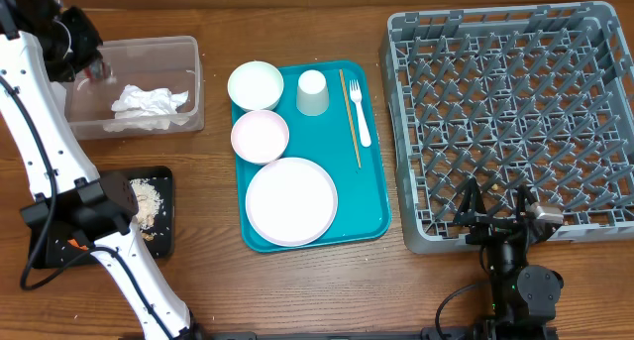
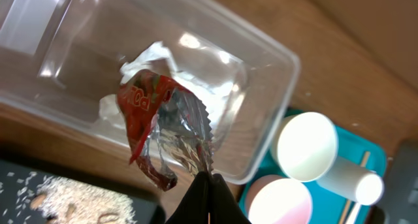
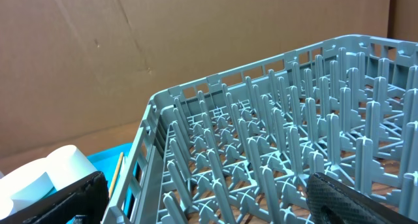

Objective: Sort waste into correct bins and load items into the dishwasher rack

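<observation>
Brown wooden surface (image 1: 218, 281) low down, plain cardboard (image 3: 98, 54) behind it in the right wrist view. Overhead, the left gripper (image 1: 92, 69) is over the clear plastic rectangular tub (image 1: 193, 82), but only a speck of red shows there. The left wrist camera gives the real story: that gripper is clamped shut on a red foil-lined wrapper (image 2: 153, 119), which dangles over the tub above one crumpled white paper napkin (image 1: 149, 107). Just below sits one shallow black rectangular tray (image 1: 163, 176) holding beige crumbs (image 1: 149, 203).

On the flat teal tray (image 1: 376, 181), count them: one small white bowl, one small pink bowl, one round white plate (image 1: 291, 200), one white cup (image 1: 312, 92), one thin wooden chopstick (image 1: 351, 117) and one white plastic fork (image 1: 361, 112).

Over on the right is one grey plastic grid rack (image 1: 515, 112). The right gripper (image 3: 209, 201) is spread wide at its near edge, holding nothing, its camera looking in among the pegs.
</observation>
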